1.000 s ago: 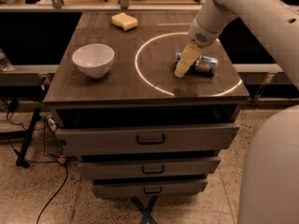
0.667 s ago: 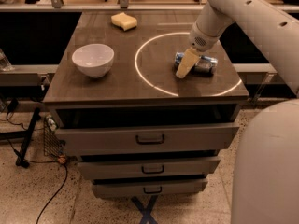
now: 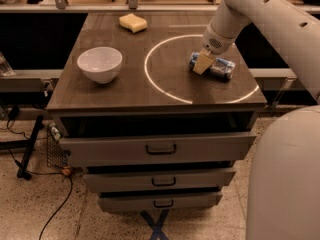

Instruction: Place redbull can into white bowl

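Observation:
The redbull can (image 3: 220, 68), blue and silver, lies on its side on the dark table top (image 3: 150, 91), inside the right part of a white circle marking (image 3: 150, 79). My gripper (image 3: 202, 63) reaches down from the upper right and sits at the can's left end, covering part of it. The white bowl (image 3: 100, 64) stands upright and empty at the table's left side, well apart from the can and the gripper.
A yellow sponge (image 3: 133, 22) lies at the back of the table. Three closed drawers (image 3: 160, 148) are below the table top. My white arm (image 3: 260, 19) and body (image 3: 285, 174) fill the right side. Cables (image 3: 55, 214) lie on the floor at the left.
The gripper has shifted slightly down at the can's left end. The can has turned slightly; the bowl stays where it was.

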Controlling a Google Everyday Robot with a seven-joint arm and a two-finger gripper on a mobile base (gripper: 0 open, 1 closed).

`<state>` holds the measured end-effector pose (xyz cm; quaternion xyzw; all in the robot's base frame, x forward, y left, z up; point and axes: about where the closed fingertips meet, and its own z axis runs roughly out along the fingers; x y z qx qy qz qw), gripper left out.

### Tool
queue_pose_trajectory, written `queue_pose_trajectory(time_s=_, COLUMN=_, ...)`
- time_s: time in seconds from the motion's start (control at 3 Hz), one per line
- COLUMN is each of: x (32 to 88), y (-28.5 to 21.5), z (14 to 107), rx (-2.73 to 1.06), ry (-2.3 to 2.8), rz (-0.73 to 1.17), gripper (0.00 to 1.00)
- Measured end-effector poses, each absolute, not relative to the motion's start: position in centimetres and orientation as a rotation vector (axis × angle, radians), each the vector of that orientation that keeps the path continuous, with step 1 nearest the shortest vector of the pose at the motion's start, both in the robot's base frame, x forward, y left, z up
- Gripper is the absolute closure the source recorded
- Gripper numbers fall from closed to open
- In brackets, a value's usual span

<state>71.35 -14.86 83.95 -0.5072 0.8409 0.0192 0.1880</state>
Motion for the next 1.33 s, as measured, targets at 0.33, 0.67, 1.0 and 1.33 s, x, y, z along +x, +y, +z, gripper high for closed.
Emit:
queue_pose_trajectory(time_s=0.33, x=71.3, y=-14.9, z=84.0, rx=-1.427, ry=2.366, rz=0.054, gripper=1.00)
queue_pose_trajectory(time_s=0.67, x=69.9, y=-13.4, z=90.1, rx=-1.418, ry=2.214, rz=0.123, gripper=1.00)
queue_pose_trajectory(time_s=1.0, x=67.9, y=-11.5, z=100.1, rx=-1.368, ry=1.943, rz=0.282, gripper=1.00)
queue_pose_trajectory(time_s=1.33, x=68.0, y=-11.5, z=99.9, rx=-1.370, ry=1.946, rz=0.280, gripper=1.00)
